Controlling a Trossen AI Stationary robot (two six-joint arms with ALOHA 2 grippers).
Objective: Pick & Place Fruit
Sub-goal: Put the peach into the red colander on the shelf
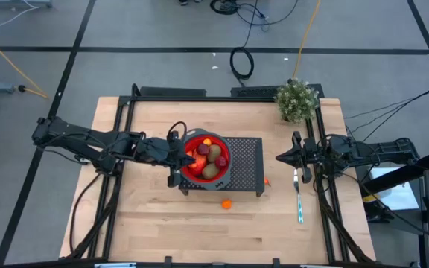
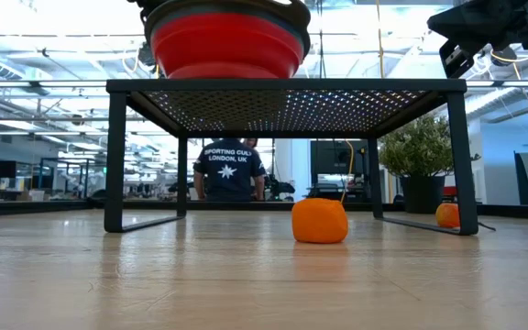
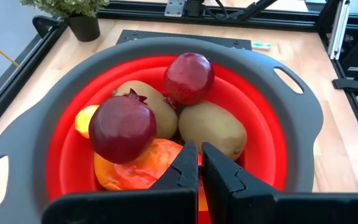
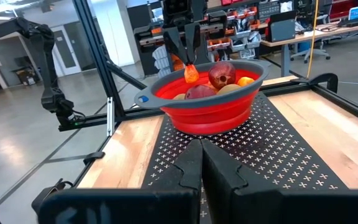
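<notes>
The right gripper (image 4: pixel 199 163) is raised to the right of the black perforated rack (image 4: pixel 278 152), its two dark fingers pressed together. Straight ahead on that rack stands the red bowl (image 4: pixel 207 112) with a grey rim, piled with fruit (image 4: pixel 221 76). The left gripper (image 4: pixel 186 46) hangs over the bowl's far side, fingers shut above an orange-red piece (image 4: pixel 191 73). Pale wood of the desk (image 4: pixel 334 130) flanks the rack.

text: "SPORTING CULT LONDON, UK" with star | on: back of person's dark shirt (image 2: pixel 228 170) | view: low

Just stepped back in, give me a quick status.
Left hand shut over red bowl. Right hand shut, parked. Fruit bowled; orange ball loose.
</notes>
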